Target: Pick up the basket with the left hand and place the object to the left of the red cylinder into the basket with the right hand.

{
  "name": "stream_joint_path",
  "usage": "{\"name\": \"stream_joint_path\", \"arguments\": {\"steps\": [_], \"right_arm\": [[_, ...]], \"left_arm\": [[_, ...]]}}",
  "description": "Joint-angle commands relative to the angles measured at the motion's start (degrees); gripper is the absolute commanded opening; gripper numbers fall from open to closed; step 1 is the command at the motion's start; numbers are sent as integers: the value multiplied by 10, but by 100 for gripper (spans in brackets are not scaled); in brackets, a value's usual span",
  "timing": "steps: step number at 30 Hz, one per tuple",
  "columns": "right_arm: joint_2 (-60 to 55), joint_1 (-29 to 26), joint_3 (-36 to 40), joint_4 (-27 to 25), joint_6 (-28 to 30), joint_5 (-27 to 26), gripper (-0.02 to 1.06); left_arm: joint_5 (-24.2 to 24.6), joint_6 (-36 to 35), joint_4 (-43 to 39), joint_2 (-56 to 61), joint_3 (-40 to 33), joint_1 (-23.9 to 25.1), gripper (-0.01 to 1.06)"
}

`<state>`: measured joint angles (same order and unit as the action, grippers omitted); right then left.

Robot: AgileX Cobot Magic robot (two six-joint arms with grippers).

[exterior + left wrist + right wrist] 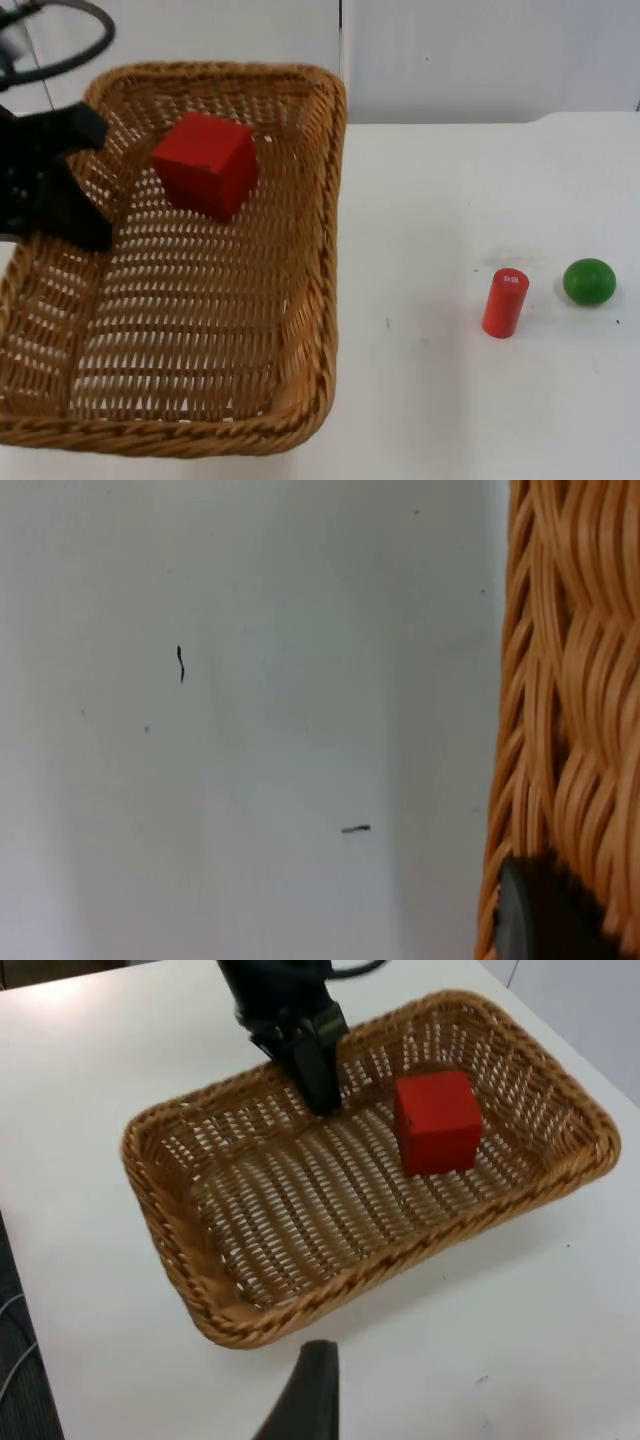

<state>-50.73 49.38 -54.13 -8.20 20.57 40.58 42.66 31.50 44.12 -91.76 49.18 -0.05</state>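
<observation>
At the left of the top view we see the left pincer [85, 180], black, clamped over the left rim of the basket [310, 300], one finger inside against the weave and the other outside; from the right wrist view the same pincer [318, 1080] grips the far long rim of the basket [200, 1300]. The basket is a rectangular wicker tray of tan cane with a braided rim and an open-weave floor, and its near and left edges are cut off by the top view's border; it is lifted off the surface. Inside, toward the far end, sits a red cube [207, 163], tilted a little, its lower edges against the weave; we see it also from the right wrist [436, 1122]. The left wrist view gives a close strip of basket rim [570, 680] beside white surface [250, 730], with a black fingertip [540, 920] pressed on the cane. Well to the right of the basket a red cylinder [505, 302] stands upright, and just beside it on the right lies a green ball [589, 281], apart from it. Of the right pincer we see one dark fingertip [310, 1395] above the surface near the basket, and we cannot tell how far it is open.
</observation>
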Motion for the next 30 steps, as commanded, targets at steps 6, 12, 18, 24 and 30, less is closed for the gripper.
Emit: {"name": "stream_joint_path", "arguments": {"steps": [6,12,18,24,30], "right_arm": [[3,-3,1,4,-2,0,81],[3,-3,1,5,0,0,81],[3,-3,1,6,7,0,81],[3,-3,1,6,9,0,81],[3,-3,1,4,8,-4,81]], "left_arm": [[2,12,31,-90,76,2,0],[29,15,28,-159,150,2,0],[44,19,27,-213,212,2,0],[63,19,-2,-262,269,7,0],[73,23,4,-297,296,47,0]]}}
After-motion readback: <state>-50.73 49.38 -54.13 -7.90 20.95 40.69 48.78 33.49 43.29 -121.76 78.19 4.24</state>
